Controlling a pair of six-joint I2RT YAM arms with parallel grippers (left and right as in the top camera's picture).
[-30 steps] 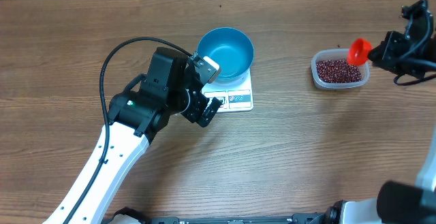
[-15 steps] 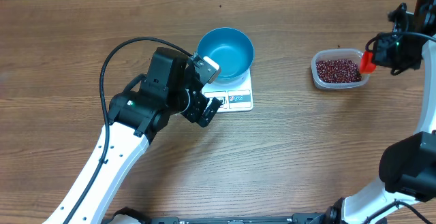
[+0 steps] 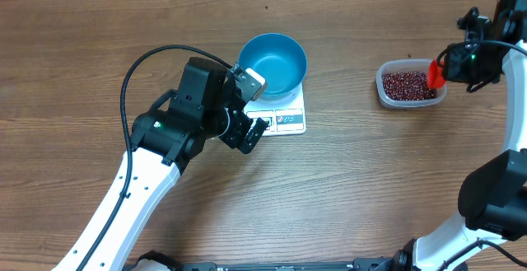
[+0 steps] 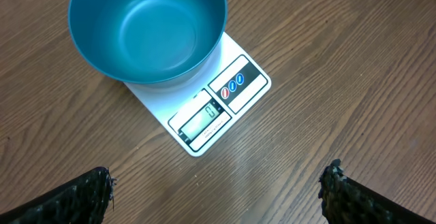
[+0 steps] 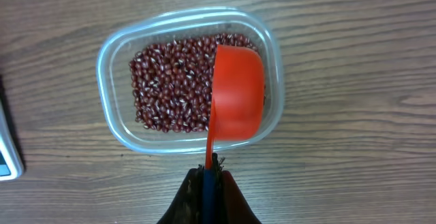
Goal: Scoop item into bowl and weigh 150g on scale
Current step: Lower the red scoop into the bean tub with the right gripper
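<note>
Pinching scoop (image 5: 237, 101), right pincer (image 5: 207, 176) hovers over beans (image 5: 167, 81) in tub (image 5: 102, 74); left pincer (image 4: 214, 183) spread beside scale (image 4: 235, 88).

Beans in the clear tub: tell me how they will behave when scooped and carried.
The beans are small, smooth, loose ovals, so they will probably flow around the scoop rather than clump. Heaped above its rim, some would likely roll off.

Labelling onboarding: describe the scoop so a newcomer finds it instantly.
On the wooden table, find the clear plastic tub of red-brown beans at the right side. Over its right end is the orange-red scoop, handle pinched in the right gripper. Nothing else nearby is bright orange.
</note>
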